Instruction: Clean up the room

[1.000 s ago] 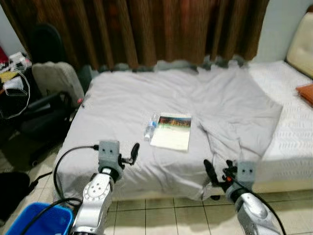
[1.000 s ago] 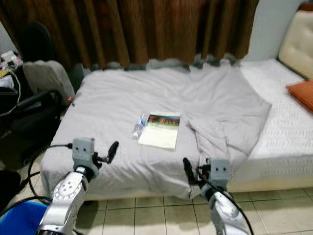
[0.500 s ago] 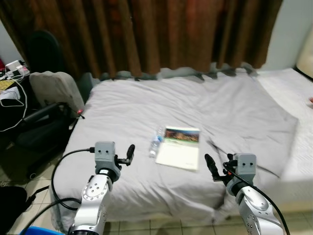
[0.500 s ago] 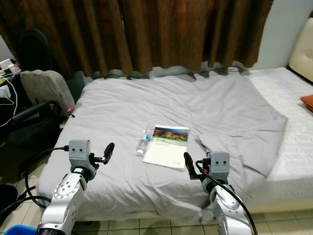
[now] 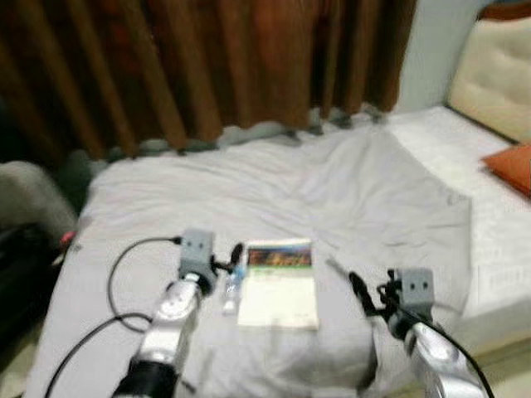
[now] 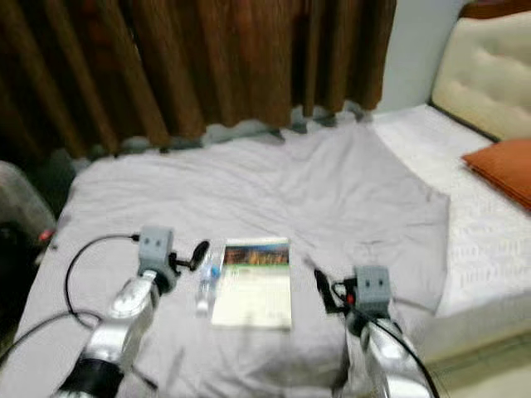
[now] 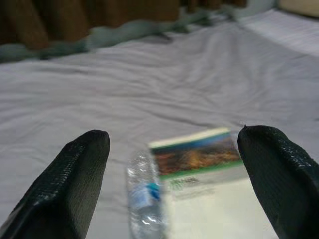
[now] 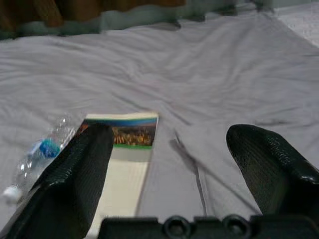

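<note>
Grey bedding [image 5: 274, 186] covers the bed across the middle of the frame, and the whole view has swung since half a second ago, so the chair at the left edge is mostly cut off and the headboard [image 5: 498, 79] now shows at upper right. Nearest, at lower left, the left end effector [image 5: 235, 253] hangs with its fingers spread wide, now just beside the plastic bottle [image 5: 231, 288], closer than before. At lower right, the right end effector [image 5: 358, 292] is also spread wide, over the rumpled sheet. Between them, at lower centre, lies the book [image 5: 278, 282], flat, with the bottle alongside its left edge. Further back, an orange cushion [image 5: 510, 162] sits at right, and brown curtains [image 5: 207, 58] hang across the top.
</note>
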`<state>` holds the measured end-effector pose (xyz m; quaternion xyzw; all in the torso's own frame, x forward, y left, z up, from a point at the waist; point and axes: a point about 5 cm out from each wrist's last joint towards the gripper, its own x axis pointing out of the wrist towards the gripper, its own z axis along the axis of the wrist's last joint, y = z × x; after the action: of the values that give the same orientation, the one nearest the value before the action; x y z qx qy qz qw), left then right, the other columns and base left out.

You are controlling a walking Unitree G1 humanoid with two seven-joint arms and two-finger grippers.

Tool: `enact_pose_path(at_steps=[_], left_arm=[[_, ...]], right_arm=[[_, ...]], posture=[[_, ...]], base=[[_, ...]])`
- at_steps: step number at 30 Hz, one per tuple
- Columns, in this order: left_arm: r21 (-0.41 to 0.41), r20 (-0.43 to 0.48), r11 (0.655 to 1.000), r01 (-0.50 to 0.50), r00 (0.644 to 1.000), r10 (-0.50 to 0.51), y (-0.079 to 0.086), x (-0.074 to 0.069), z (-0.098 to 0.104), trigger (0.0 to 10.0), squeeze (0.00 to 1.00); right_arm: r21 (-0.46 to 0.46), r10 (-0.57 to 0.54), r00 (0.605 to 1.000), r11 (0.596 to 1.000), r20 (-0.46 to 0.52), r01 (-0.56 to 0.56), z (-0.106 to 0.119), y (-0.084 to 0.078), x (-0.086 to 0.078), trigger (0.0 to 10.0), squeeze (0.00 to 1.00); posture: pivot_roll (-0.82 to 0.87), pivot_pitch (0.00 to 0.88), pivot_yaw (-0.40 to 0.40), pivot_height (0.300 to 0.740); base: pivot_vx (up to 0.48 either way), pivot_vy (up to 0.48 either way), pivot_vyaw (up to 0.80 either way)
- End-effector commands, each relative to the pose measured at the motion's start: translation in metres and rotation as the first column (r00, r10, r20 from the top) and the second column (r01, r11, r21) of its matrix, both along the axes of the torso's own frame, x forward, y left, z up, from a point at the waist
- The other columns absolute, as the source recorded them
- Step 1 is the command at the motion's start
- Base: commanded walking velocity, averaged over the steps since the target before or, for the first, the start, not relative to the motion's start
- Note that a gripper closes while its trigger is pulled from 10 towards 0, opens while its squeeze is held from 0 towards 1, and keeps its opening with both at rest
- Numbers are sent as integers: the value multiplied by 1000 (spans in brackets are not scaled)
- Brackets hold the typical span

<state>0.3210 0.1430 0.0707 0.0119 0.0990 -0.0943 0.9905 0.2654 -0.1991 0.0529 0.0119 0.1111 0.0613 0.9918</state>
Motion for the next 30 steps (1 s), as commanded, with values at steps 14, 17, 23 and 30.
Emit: enact_pose_path(at_steps=[14, 17, 23, 30], left_arm=[[164, -202, 973, -160, 960, 192, 13, 29, -16, 10000, 0], [156, -174, 975, -156, 968, 183, 7, 37, -6, 10000, 0], [49, -139, 986, -160, 976, 165, 0, 46, 8, 10000, 0], [-85, -59, 986, -144, 989, 139, -8, 59, 33, 10000, 0]], right_arm=[[-11, 218, 966, 975, -141, -221, 19, 18, -86, 10000, 0], [-10, 238, 958, 970, -161, -242, 28, 23, -106, 10000, 0], [13, 263, 956, 965, -132, -264, 40, 41, -114, 10000, 0], [32, 201, 967, 980, -158, -199, 43, 42, -126, 10000, 0]], posture=[[-302, 478, -100, 740], [-343, 563, -107, 740], [-346, 615, -77, 740], [-345, 637, -37, 740]], base=[[111, 131, 0], [0, 0, 0], [0, 0, 0], [0, 0, 0]])
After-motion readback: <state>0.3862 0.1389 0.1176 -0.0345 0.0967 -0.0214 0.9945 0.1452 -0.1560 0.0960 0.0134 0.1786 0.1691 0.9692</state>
